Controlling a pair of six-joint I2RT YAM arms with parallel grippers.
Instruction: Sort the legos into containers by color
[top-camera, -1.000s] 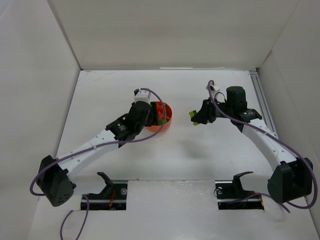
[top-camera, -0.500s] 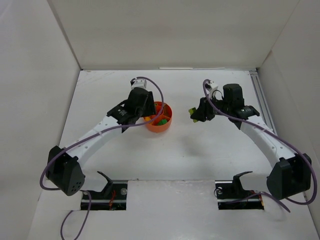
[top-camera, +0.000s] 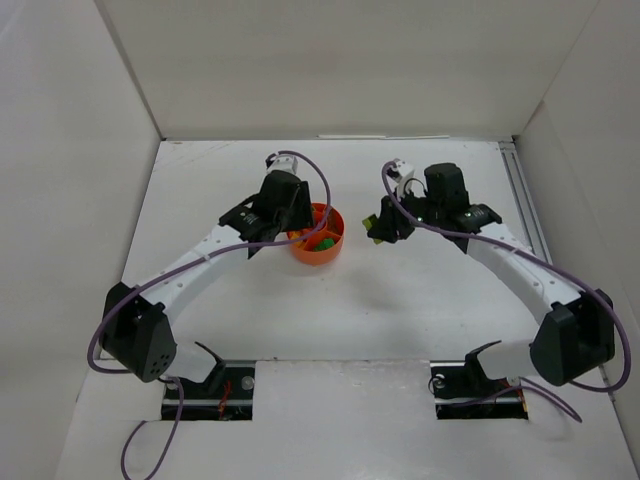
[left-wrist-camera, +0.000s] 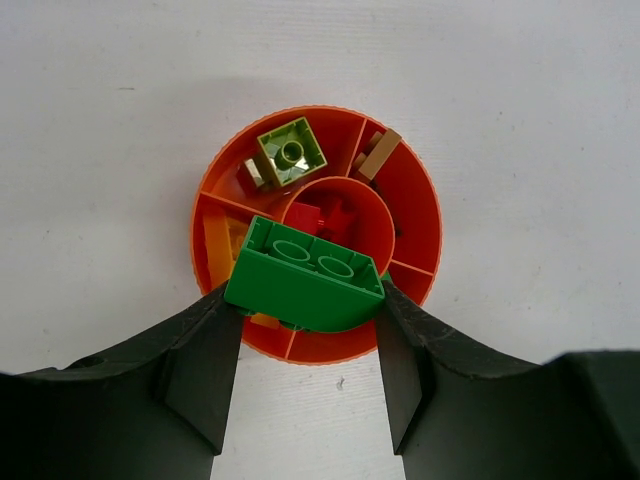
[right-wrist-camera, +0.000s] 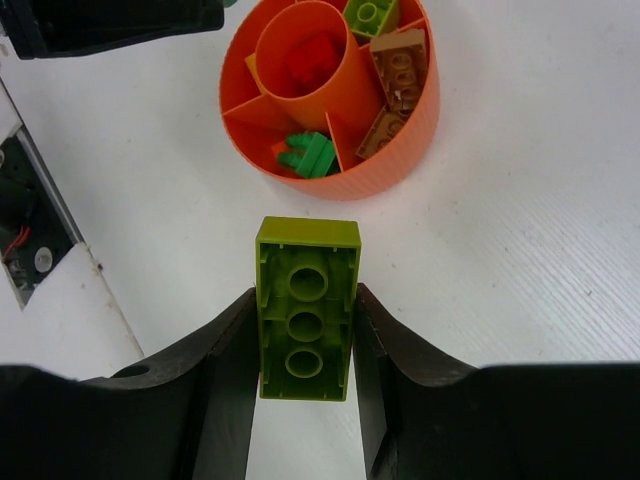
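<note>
Where the two arms are bolted down at the near edge of the table (top-camera: 400, 320), both reach away toward the orange dish (top-camera: 315, 258). The left arm (top-camera: 190, 275) comes up to the dish from its left side. The right arm (top-camera: 520, 270) bends in from the dish's right side.

The left gripper (left-wrist-camera: 305, 300) hangs over the left part of the dish. Its two black fingers are clamped on a green brick (left-wrist-camera: 305, 275), one finger on each end. The brick's hollow underside faces the wrist camera, and it hides part of the dish's inside.

The right gripper (right-wrist-camera: 305, 340) is just beside the dish on the right, not touching it. It is squeezed tight on a long lime brick (right-wrist-camera: 306, 300). The brick's hollow underside faces the wrist camera, and its far end points at the dish, with bare table between them.

Inside the dish, the round middle cup holds red pieces (left-wrist-camera: 320, 218). A green piece (right-wrist-camera: 310, 155) lies in the section on the side nearest the right gripper. Brown bricks (right-wrist-camera: 400, 65) fill the next section along. A small lime brick (left-wrist-camera: 291, 152) sits hollow underside up in a section on the far side of the dish. An orange-yellow piece (left-wrist-camera: 225, 245) lies in the section to the left of the middle cup. I cannot tell its exact shape.
</note>
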